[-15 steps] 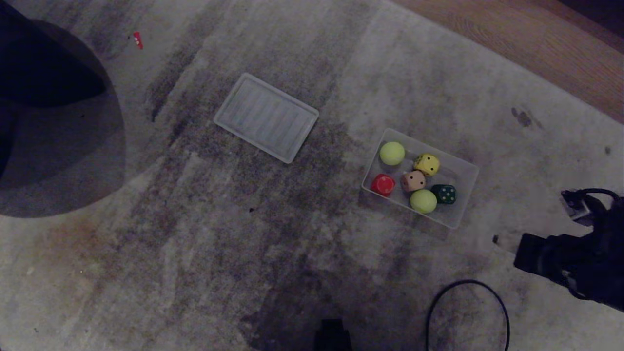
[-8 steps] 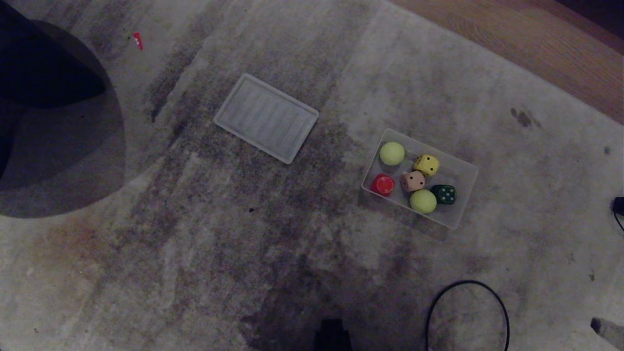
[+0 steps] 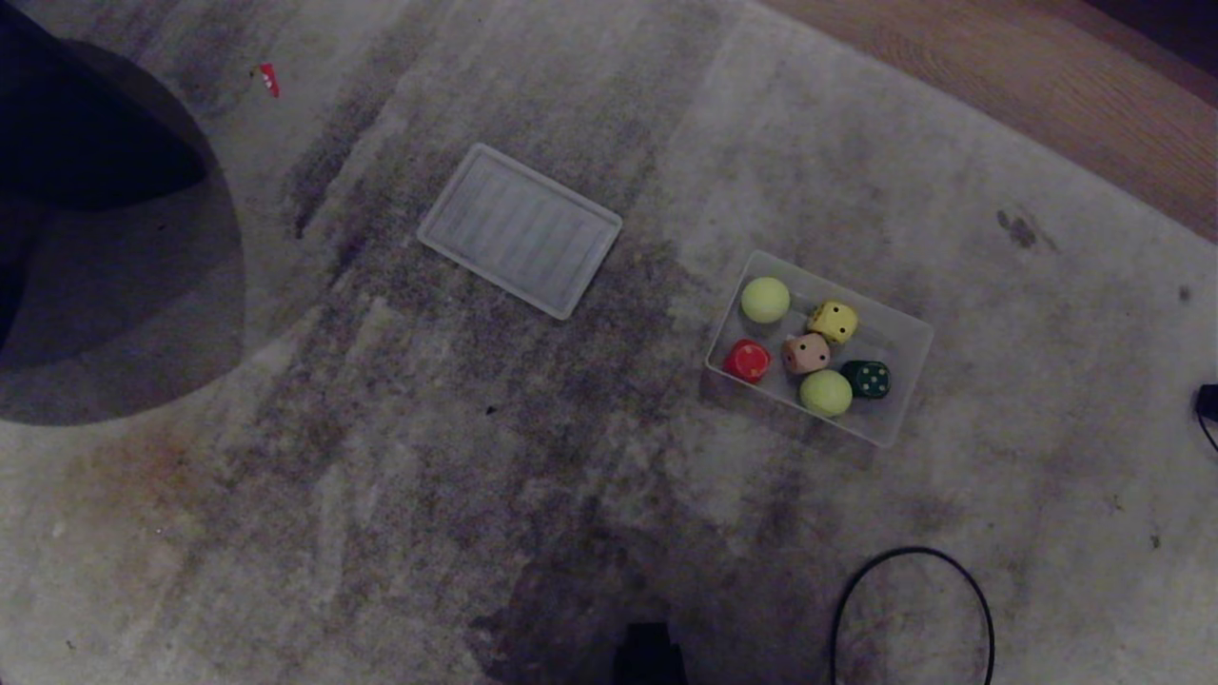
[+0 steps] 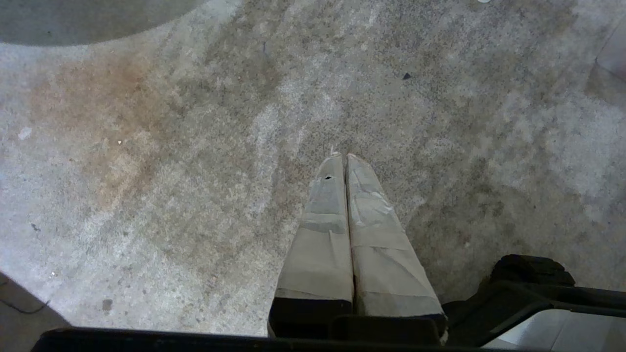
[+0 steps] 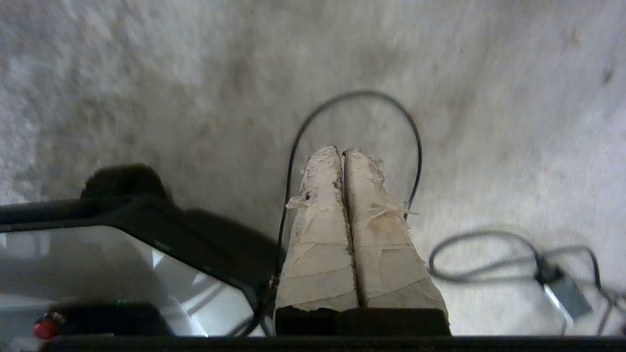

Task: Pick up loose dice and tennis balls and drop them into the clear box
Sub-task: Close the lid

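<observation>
The clear box (image 3: 904,335) lies on the carpet at the right in the head view. Inside it are two tennis balls (image 3: 765,299) (image 3: 825,392) and the dice: red (image 3: 747,361), tan (image 3: 806,353), yellow (image 3: 833,322) and dark green (image 3: 868,379). Neither arm shows in the head view. My left gripper (image 4: 341,156) is shut and empty over bare carpet. My right gripper (image 5: 341,149) is shut and empty, above a black cable loop (image 5: 415,142).
A flat ribbed translucent panel (image 3: 520,228) lies left of the box. A black cable loop (image 3: 913,609) lies near the bottom right, with more cable and a small plug block (image 5: 562,288) beside it. Wood floor (image 3: 1047,86) borders the carpet at top right. A dark round shape (image 3: 105,247) fills the left.
The right arm, at the head view's right edge one second ago, has pulled back out of that view. The box and its contents have not moved.
</observation>
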Controlling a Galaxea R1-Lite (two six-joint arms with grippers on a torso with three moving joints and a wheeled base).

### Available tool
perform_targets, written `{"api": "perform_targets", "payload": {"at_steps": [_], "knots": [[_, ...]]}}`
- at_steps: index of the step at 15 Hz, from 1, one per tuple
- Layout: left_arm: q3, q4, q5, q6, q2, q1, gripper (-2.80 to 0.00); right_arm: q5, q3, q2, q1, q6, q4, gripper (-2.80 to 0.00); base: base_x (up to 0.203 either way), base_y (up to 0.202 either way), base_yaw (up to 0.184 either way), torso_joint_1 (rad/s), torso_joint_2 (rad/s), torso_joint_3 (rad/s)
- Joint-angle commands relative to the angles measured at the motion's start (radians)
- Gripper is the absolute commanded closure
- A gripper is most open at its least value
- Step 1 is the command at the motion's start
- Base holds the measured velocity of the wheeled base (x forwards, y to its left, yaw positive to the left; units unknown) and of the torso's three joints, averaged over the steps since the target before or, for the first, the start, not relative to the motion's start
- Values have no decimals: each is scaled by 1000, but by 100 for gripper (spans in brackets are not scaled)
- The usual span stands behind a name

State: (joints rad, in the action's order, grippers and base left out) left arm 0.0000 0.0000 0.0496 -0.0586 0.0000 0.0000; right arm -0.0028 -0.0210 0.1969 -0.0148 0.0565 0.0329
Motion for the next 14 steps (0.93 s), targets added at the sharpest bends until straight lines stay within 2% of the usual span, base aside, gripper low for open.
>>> {"api": "perform_targets", "payload": {"at_steps": [1,3,14], "knots": [[2,0,1,-1,1,0,0,0,10,-175,16,-7,-1,0,0,0,0,0,0,0],[2,0,0,0,2,0,0,-2,12,-197,24,14,-5,0,0,0,0,0,0,0],[2,0,0,0,2,0,0,-2,12,-197,24,14,-5,0,0,0,0,0,0,0]]}}
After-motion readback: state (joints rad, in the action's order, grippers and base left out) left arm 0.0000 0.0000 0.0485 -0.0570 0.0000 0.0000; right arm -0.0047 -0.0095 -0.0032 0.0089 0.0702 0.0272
